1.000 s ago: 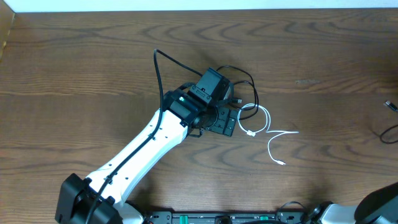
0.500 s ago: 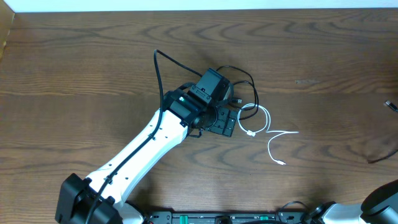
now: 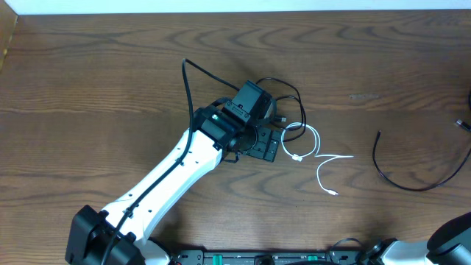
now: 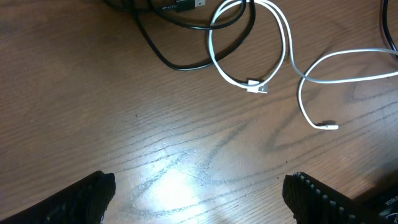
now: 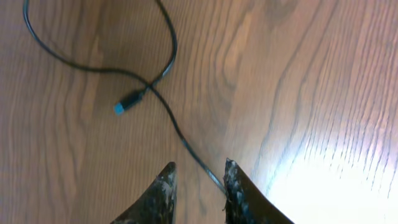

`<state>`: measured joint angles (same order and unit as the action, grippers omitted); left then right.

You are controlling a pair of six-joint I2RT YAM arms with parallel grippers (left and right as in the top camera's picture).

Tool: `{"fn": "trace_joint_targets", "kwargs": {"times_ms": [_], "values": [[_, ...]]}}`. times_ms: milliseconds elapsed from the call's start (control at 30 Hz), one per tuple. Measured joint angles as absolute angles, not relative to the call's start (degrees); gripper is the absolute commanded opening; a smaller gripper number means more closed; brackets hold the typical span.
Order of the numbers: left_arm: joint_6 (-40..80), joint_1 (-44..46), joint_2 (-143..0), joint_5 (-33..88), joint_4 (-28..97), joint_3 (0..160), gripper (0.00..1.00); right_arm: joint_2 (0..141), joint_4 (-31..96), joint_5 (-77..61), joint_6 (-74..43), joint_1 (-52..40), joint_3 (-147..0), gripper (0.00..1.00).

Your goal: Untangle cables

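**Inspector:** State of the left tool point(image 4: 199, 182)?

**Assessor:** Jaws wide apart, holding nothing, well above the surface point(image 4: 93, 99). The tangle lies ahead of it. The white cable point(image 4: 287, 43) loops across the black cable point(image 4: 176, 66) ahead and slightly right, clear of both fingers.

**Inspector:** The right tool point(image 5: 200, 167)?

**Assessor:** Fingers close, with a narrow gap showing. A separate black cable point(image 5: 175, 40) runs in between them from ahead, its blue-tipped plug point(image 5: 129, 101) ahead and left. I cannot tell whether it is pinched.

**Inspector:** Step in hand?

**Assessor:** In my judgement, that separate cable is already freed, since it lies well apart from the left tool. Parting white from black remains. The left tool should advance, close on the white cable near a free plug, and draw it off slowly. Otherwise the black loop may drag along.
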<state>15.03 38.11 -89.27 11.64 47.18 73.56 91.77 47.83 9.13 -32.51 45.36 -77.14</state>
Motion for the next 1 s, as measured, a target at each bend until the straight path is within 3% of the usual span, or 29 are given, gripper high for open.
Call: {"fn": "trace_joint_targets", "kwargs": {"times_ms": [100, 300, 500, 833, 1000], "values": [[15.0, 38.1, -89.3, 11.6, 47.2, 73.6, 0.91, 91.8, 49.1, 8.7, -32.6, 45.4, -76.7, 0.29], [15.0, 38.1, -89.3, 11.6, 47.2, 73.6, 0.91, 91.8, 45.3, 8.5, -33.0, 45.4, -69.9, 0.52], [15.0, 38.1, -89.3, 11.6, 47.4, 73.6, 0.91, 91.8, 34.6, 6.6, -31.9, 45.4, -59.6, 0.57], [15.0, 38.1, -89.3, 11.6, 47.4, 73.6, 0.91, 91.9, 21.5, 0.7, -29.8, 45.4, -48.5, 0.58], [15.0, 38.1, -89.3, 11.6, 47.4, 73.6, 0.91, 91.9, 21.1, -0.5, -29.0, 45.4, -46.8, 0.39]]}}
